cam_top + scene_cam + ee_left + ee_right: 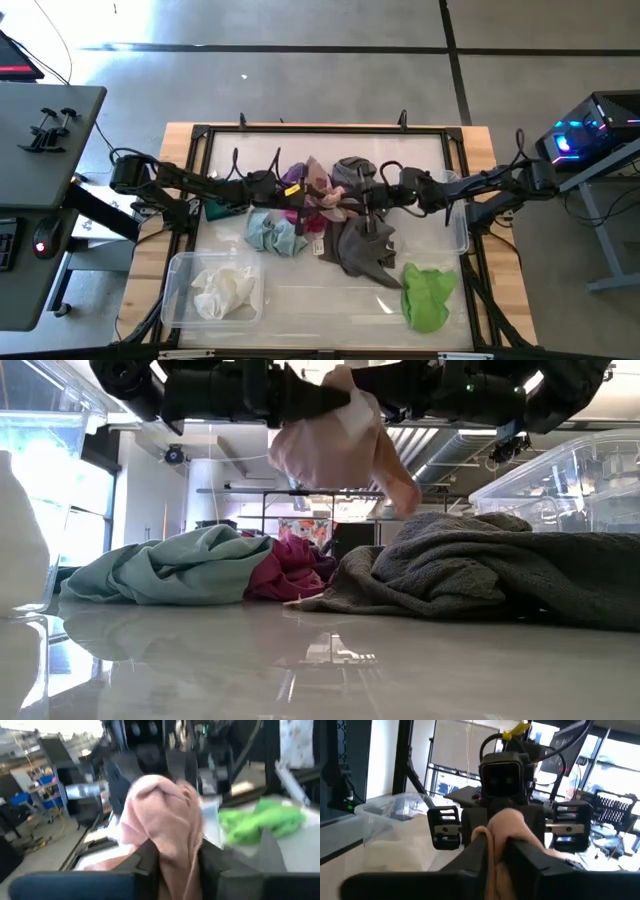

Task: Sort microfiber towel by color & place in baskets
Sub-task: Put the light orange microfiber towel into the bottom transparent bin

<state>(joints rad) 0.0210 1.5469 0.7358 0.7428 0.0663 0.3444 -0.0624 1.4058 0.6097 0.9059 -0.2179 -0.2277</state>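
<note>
Mid-handover: pink towel (pixel 335 445) held up over the middle of the table (pixel 300 300), pinched from both sides, left gripper (pixel 175 855) closed on it, right gripper (pixel 495 845) clamped on its other end. Next, probably: one side lets go, the other carries it to a bin. Below on the table: teal towel (pixel 170 565), magenta towel (pixel 285 565), grey towel (pixel 470 560), lime green towel (pixel 430 295) at near right. Near-left bin (pixel 180 300) holding white towel (pixel 222 290); right-edge bin (pixel 458 225) apparently empty.
</note>
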